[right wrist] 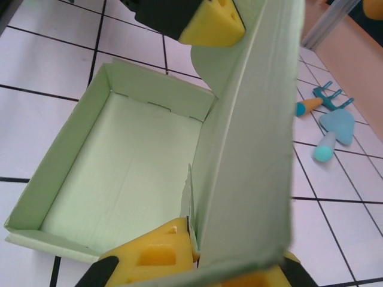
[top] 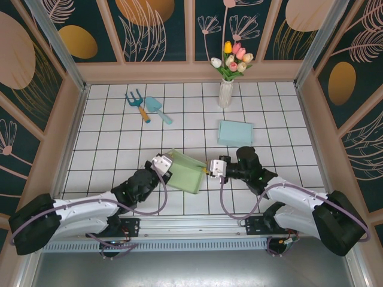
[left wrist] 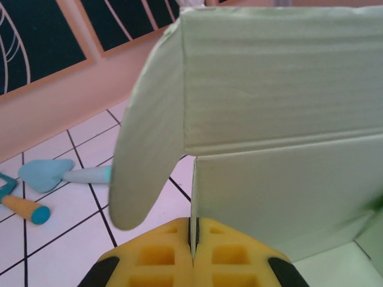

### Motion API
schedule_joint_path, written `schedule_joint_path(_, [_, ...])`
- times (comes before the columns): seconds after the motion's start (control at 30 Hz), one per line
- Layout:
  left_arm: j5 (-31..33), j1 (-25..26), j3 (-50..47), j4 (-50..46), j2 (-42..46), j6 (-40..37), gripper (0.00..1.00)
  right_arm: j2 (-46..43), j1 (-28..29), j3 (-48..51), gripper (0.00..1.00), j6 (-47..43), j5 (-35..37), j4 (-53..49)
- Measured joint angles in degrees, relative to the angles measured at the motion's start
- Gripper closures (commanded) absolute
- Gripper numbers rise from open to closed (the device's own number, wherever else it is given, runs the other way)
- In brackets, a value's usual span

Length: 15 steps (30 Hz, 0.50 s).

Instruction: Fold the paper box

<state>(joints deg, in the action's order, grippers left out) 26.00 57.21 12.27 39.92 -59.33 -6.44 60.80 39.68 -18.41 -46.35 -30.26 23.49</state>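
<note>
The pale green paper box (top: 185, 171) lies open on the tiled table between both arms, its lid flap standing up. My left gripper (top: 165, 163) is at the box's left side. Its yellow fingers (left wrist: 161, 254) are shut on a thin upright wall edge of the box (left wrist: 275, 119), and a rounded side flap hangs to the left. My right gripper (top: 208, 170) holds the opposite side. In the right wrist view its gripper (right wrist: 206, 246) is shut on the wall by the raised lid (right wrist: 251, 149), with the tray's inside (right wrist: 125, 173) beyond.
A closed light blue box (top: 235, 132) lies behind the green one. A white vase of tulips (top: 225, 91) stands at the back. A toy fork (top: 137, 103) and trowel (top: 157, 109) lie at the back left. Low walls ring the table.
</note>
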Motion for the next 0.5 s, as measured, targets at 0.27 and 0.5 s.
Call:
schedule_joint_path(0.27, [1.79,-2.69,5.25,3.87,-11.5,7.96,0.91,-0.66,6.38,0.0,0.92,3.19,17.44,1.55])
schedule_joint_path(0.5, [1.81,-3.52,8.33,4.85,-20.04,15.41,0.88,1.46,10.03,0.0,0.94,5.64,29.7,1.55])
